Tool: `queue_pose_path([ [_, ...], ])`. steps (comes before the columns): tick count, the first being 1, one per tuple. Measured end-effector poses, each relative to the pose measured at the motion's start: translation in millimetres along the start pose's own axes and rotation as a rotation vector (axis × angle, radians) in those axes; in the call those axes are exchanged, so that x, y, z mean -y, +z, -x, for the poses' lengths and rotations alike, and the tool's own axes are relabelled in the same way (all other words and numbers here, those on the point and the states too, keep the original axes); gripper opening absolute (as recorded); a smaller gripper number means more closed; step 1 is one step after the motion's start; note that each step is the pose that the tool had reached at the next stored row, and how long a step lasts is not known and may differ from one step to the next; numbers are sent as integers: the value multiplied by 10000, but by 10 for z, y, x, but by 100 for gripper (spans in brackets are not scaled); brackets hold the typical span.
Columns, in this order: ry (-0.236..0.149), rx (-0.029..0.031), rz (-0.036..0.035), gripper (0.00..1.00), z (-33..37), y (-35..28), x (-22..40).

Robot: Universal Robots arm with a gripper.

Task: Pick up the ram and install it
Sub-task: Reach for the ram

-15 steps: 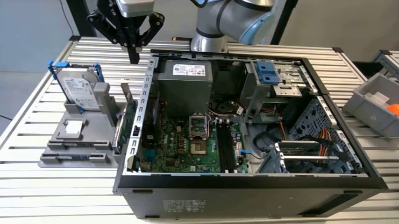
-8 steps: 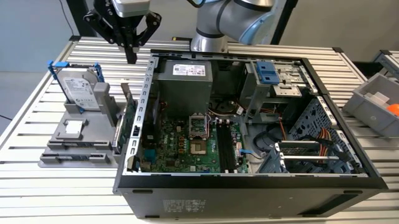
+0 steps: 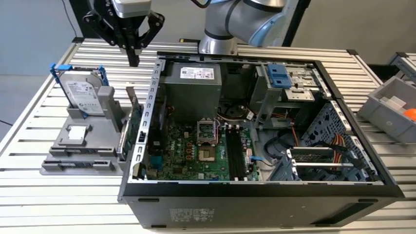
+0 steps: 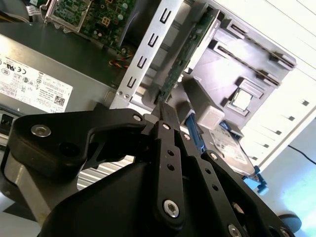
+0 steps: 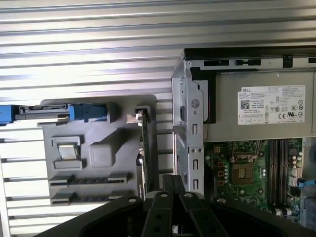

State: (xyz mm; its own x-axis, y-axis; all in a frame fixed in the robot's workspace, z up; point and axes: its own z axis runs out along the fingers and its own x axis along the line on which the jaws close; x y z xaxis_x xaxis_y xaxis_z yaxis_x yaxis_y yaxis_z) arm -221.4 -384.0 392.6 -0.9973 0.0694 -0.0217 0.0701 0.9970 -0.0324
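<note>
The ram (image 5: 91,178) seems to be one of two thin dark strips seated edge-up in the slots of a grey holder (image 3: 65,168). I cannot tell which strip it is. The holder sits on the slatted metal bench (image 3: 52,204), on the exterior view's left of an open computer case (image 3: 260,195).

In the exterior view my jaws hang in the air above the bench, at the holder's far end, close to the far corner of the case wall. The slots are at the holder's near end, well apart from my jaws. A hard drive (image 3: 85,95) in a blue frame and an upright green card (image 3: 134,129) stand between.

My jaws are closed. In the first wrist view the fingertips (image 5: 168,185) press together, pad against pad. They touch only each other.
</note>
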Motion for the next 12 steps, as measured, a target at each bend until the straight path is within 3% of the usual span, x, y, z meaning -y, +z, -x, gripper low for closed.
queue_pose_path([
  [12,-1,-8,0,0,-86,-1,6],
])
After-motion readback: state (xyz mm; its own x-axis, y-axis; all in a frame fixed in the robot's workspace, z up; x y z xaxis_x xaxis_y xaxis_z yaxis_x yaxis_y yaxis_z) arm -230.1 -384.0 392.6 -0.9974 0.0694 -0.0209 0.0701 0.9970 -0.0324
